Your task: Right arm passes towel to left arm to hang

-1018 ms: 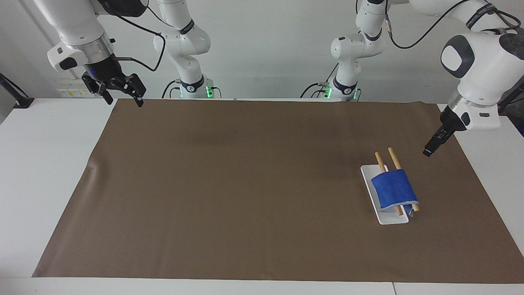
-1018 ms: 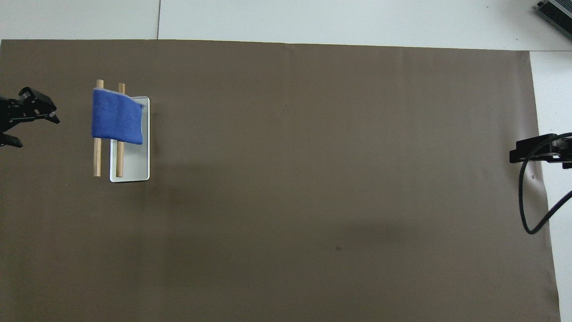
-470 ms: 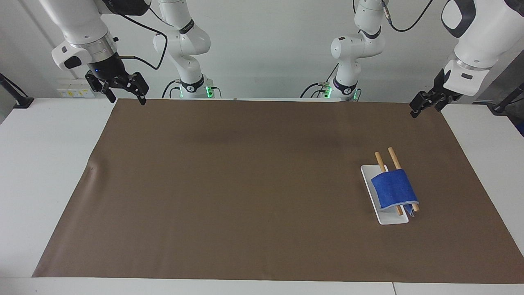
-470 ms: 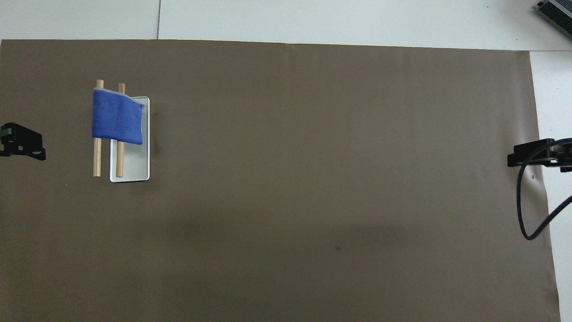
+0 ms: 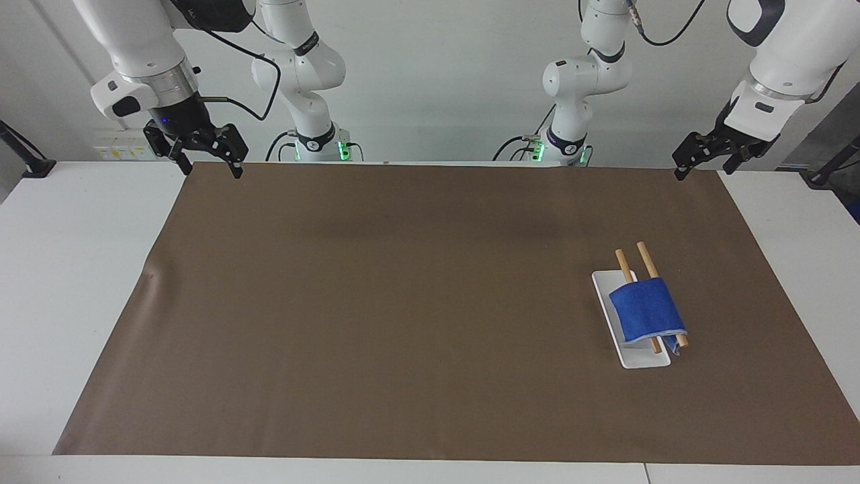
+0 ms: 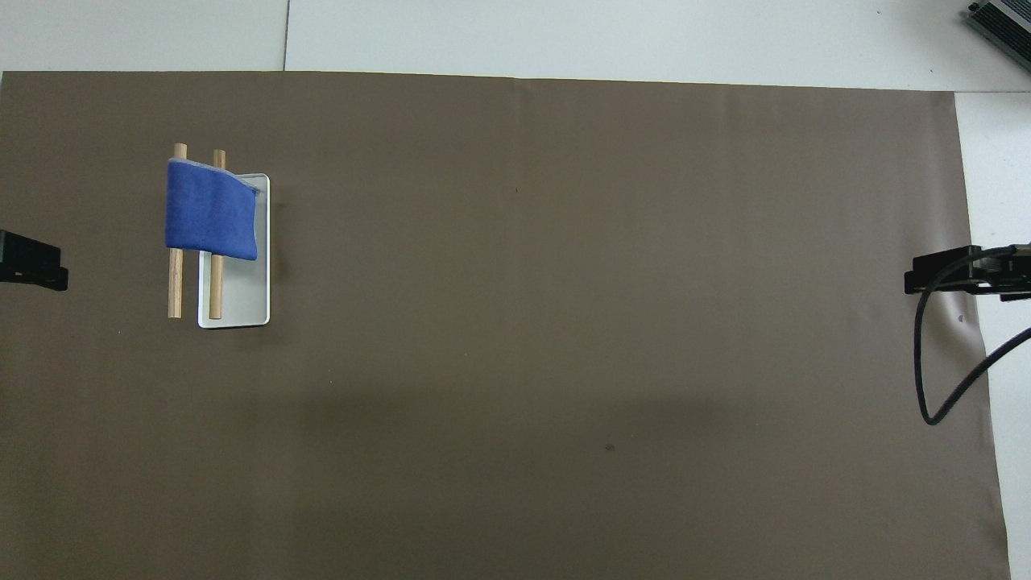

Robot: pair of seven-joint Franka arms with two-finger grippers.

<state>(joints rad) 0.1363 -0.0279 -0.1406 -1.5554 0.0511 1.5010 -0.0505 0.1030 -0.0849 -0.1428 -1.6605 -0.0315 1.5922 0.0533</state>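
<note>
Already the royal-blue towel (image 5: 647, 312) hung draped over the two wooden rods (image 5: 643, 259) of the white-based rack (image 5: 641, 358), well apart from both grippers. The left gripper (image 5: 703, 158) and right gripper (image 5: 207, 158) hovered over the brown mat's (image 5: 403, 302) left and right sides, fingers spread, empty.

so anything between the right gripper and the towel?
Nothing: in both views only bare brown mat runs from the right gripper, up over the mat's right edge, to the towel draped on the rack.
</note>
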